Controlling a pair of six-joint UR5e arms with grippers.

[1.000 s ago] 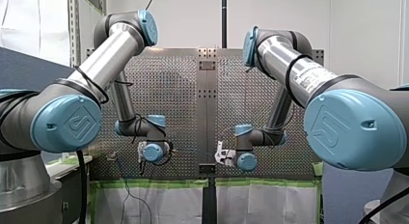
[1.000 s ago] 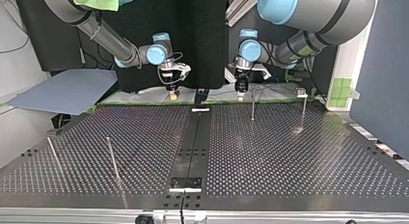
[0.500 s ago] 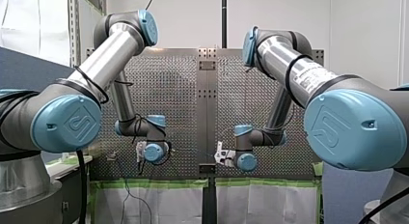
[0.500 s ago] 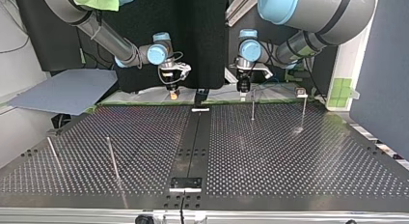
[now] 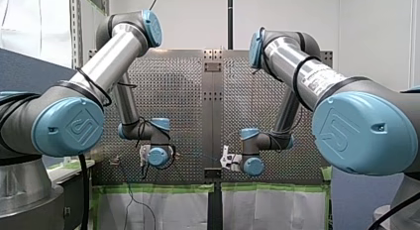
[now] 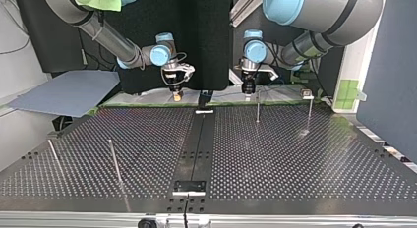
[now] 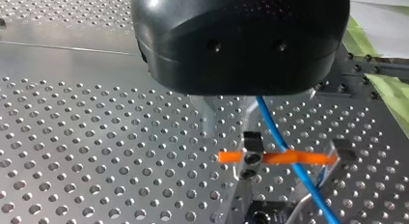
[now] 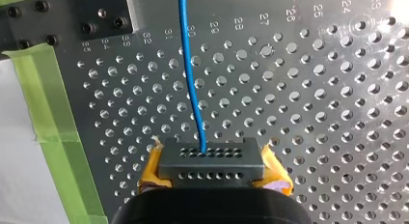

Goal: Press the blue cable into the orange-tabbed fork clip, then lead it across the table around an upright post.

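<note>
In the left wrist view the blue cable (image 7: 289,161) comes out from under my black left gripper (image 7: 226,130) and crosses the orange-tabbed fork clip (image 7: 251,157), lying over its orange tabs (image 7: 294,158) just ahead of the gripper. The right wrist view shows my right gripper (image 8: 211,161), with yellow pads (image 8: 275,173), shut on the blue cable (image 8: 190,74), which stretches away over the plate. In the top view my left gripper (image 6: 248,88) hangs beside an upright post (image 6: 257,109), and my right gripper (image 6: 176,94) hangs at the left of it.
A second post (image 6: 310,112) stands at the top view's right, with a small fitting (image 6: 306,94) behind it. Two leaning posts (image 6: 114,159) (image 6: 54,156) stand at the near left. Green tape (image 8: 58,127) lines the plate's edge.
My left gripper has shifted slightly toward the top view's right, nearer the post. My right arm has not moved.
</note>
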